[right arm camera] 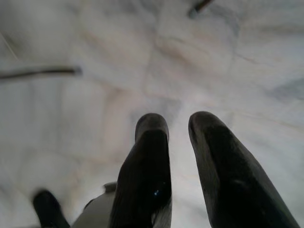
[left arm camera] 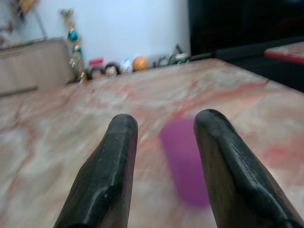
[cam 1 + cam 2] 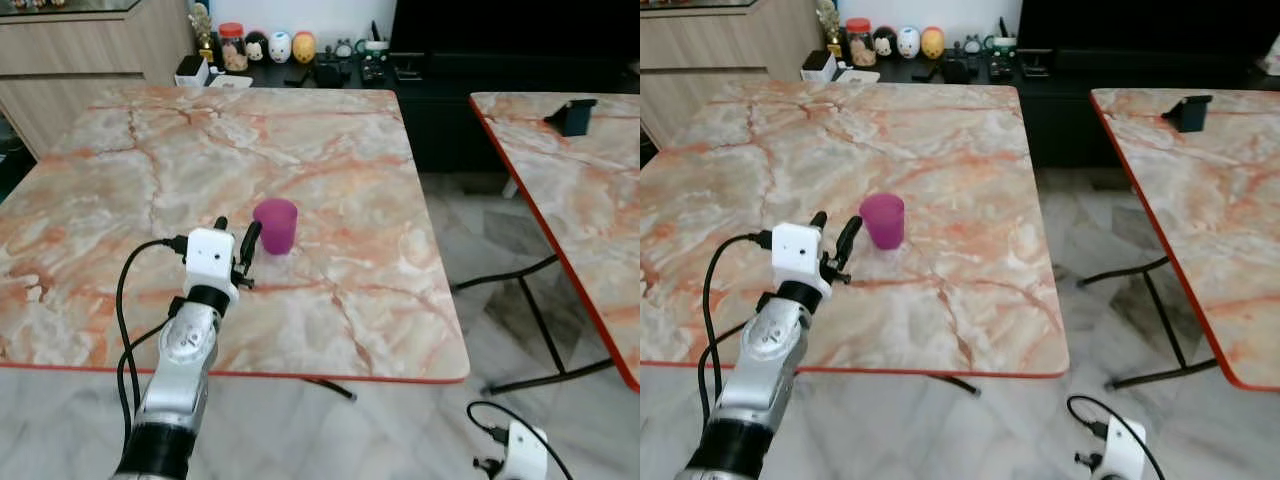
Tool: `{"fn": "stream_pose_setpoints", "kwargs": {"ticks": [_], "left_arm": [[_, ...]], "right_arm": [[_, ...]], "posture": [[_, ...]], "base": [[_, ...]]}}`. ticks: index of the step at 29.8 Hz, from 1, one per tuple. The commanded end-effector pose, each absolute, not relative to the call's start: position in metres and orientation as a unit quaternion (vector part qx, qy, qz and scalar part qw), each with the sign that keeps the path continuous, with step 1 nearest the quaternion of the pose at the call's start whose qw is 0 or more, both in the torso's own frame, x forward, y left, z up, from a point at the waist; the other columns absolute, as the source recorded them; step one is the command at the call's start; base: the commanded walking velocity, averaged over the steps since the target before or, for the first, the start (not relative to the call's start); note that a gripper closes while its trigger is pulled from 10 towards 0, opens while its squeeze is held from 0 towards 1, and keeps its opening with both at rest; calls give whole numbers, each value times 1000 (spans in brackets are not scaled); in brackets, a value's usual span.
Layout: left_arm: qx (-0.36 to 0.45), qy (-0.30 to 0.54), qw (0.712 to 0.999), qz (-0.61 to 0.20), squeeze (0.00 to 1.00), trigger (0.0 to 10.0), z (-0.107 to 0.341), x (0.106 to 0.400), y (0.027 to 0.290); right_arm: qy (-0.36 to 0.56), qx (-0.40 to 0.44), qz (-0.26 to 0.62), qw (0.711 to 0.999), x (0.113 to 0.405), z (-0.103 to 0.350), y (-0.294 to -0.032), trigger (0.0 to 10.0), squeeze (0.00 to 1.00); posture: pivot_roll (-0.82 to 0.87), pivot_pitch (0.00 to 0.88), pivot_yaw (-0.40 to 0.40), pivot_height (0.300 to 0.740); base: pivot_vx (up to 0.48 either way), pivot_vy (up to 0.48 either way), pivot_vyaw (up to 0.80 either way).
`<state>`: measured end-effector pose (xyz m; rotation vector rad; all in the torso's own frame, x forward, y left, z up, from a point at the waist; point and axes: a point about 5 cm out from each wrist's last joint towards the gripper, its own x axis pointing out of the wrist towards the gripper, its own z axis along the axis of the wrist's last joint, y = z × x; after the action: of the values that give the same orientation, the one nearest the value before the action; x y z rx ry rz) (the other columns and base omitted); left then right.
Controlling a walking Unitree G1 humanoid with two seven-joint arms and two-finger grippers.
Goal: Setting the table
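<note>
Purple plastic tumbler (image 3: 275, 225), small and upright, stands near the middle of the peach-veined marble table with a red rim (image 3: 90, 367). It looks light, stiff and smooth, so it could skid or tip if nudged; a hold across the mid-wall, one finger on each side, seems safest. The left gripper (image 3: 235, 240) hovers just beside it, fingers parted and holding nothing. The right gripper (image 1: 178, 126) hangs low over the pale floor, slightly parted, empty.

Marble-patterned table (image 3: 330, 300) with red edge, one purple cup (image 3: 275, 225) upright near its middle.
</note>
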<state>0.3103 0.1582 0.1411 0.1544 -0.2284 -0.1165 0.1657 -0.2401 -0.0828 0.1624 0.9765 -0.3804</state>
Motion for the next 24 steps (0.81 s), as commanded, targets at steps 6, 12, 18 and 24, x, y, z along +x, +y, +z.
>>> {"fn": "stream_pose_setpoints", "kwargs": {"ticks": [6, 12, 18, 24], "left_arm": [[57, -139, 985, -82, 0, 10000, 155, 312, 150], [35, -140, 987, -74, 0, 10000, 164, 315, 156], [-26, -81, 996, -40, 0, 10000, 177, 333, 173], [-27, -9, 999, -42, 0, 10000, 180, 348, 179]], "right_arm": [[470, 76, -200, 856, 157, -84, -251, 10000, 0], [470, 77, -201, 856, 156, -84, -251, 10000, 0], [471, 77, -200, 856, 157, -84, -250, 10000, 0], [472, 77, -200, 855, 157, -84, -250, 10000, 0]], "posture": [[11, 0, -24, 740], [11, 0, -24, 740], [14, 0, -25, 740], [11, 0, -23, 740]], "base": [[140, 0, 0], [0, 0, 0], [0, 0, 0], [0, 0, 0]]}}
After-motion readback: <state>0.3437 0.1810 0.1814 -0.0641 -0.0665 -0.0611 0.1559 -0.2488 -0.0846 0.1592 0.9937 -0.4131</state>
